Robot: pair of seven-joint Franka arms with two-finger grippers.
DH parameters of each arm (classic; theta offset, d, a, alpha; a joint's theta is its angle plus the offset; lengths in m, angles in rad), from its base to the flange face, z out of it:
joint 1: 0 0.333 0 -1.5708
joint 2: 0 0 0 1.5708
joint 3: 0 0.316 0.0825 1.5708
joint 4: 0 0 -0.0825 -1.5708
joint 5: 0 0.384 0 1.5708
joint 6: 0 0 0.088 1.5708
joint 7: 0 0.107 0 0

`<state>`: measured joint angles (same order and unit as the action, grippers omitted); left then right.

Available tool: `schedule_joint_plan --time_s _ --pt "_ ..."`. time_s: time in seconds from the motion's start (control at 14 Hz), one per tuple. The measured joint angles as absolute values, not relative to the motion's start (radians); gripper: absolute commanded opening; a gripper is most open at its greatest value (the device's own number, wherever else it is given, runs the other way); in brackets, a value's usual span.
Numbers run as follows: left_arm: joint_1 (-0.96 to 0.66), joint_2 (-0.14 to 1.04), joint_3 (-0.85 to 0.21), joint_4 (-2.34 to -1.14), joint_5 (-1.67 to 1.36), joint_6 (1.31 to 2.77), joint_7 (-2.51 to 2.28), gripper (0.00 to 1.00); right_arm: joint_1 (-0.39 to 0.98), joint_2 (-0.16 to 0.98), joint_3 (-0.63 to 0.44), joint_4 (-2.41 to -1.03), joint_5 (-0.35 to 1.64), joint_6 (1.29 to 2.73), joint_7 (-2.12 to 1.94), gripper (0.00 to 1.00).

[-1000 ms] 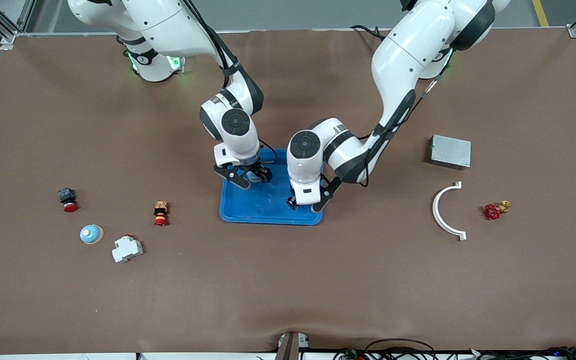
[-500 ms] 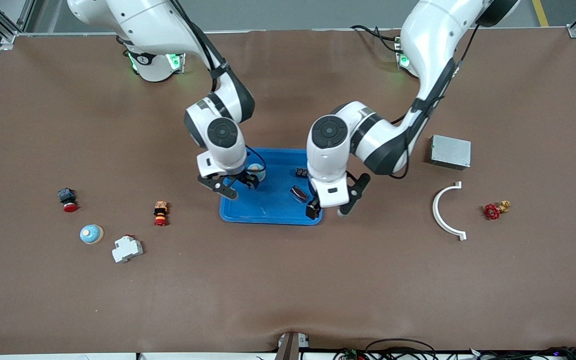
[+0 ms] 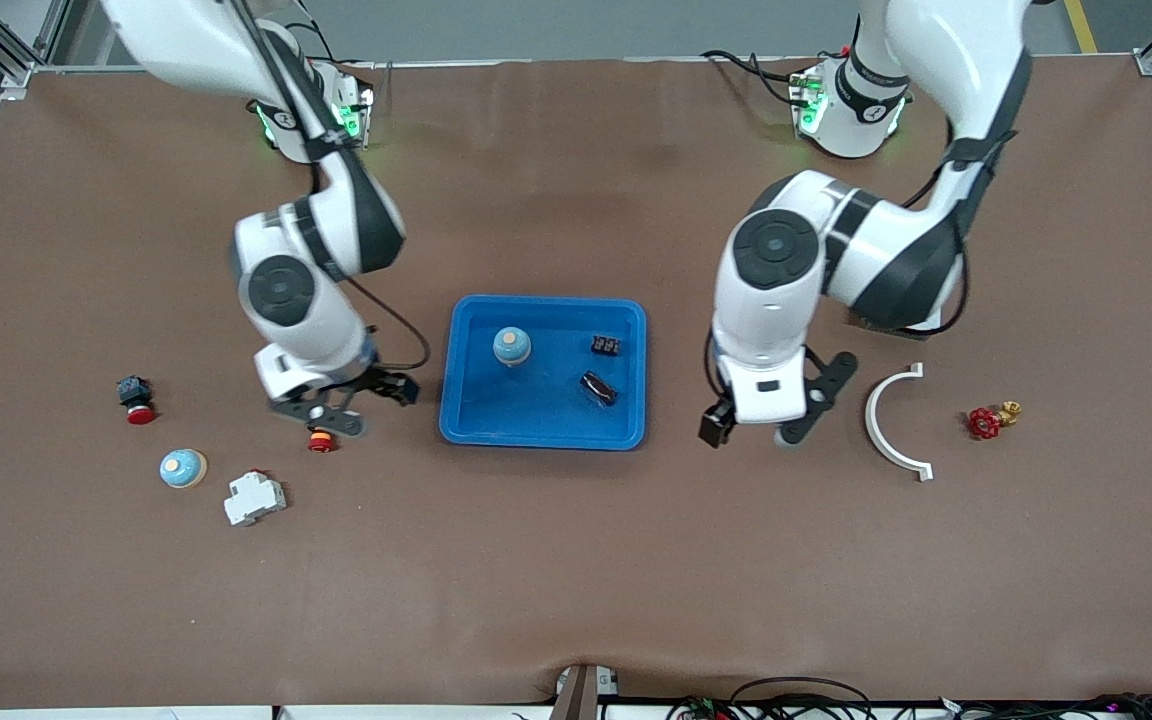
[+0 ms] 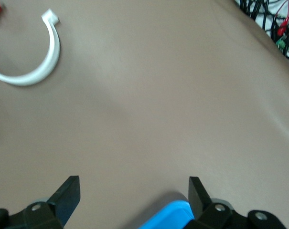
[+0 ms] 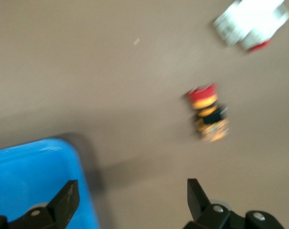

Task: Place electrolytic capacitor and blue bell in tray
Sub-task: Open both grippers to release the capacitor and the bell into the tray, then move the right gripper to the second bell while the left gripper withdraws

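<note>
Bright even overhead light, soft shadows, blurred wrist views

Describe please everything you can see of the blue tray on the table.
The tray is a shallow rectangle of bright blue plastic, as it looks, with rounded corners and a raised rim. It lies flat on the brown table, midway between the two arms. Inside it rest a small blue bell, a dark maroon electrolytic capacitor lying on its side, and a tiny black block. No gripper touches it; a corner also shows in both wrist views.
</note>
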<state>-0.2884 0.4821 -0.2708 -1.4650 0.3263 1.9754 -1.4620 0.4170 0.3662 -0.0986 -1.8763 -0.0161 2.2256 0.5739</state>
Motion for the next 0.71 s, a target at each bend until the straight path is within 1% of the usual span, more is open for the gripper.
schedule_joint_plan --time_s 0.36,0.71 --pt "-0.145 0.37 -0.281 -1.52 0.271 1.945 -1.143 1.0 0.185 0.36 -0.101 -1.879 -0.017 2.227 0.146 1.0" --pt "0.001 0.278 -0.284 -1.544 0.216 1.872 -0.813 1.0 0.018 0.374 -0.099 -1.867 -0.016 2.255 -0.14 1.0"
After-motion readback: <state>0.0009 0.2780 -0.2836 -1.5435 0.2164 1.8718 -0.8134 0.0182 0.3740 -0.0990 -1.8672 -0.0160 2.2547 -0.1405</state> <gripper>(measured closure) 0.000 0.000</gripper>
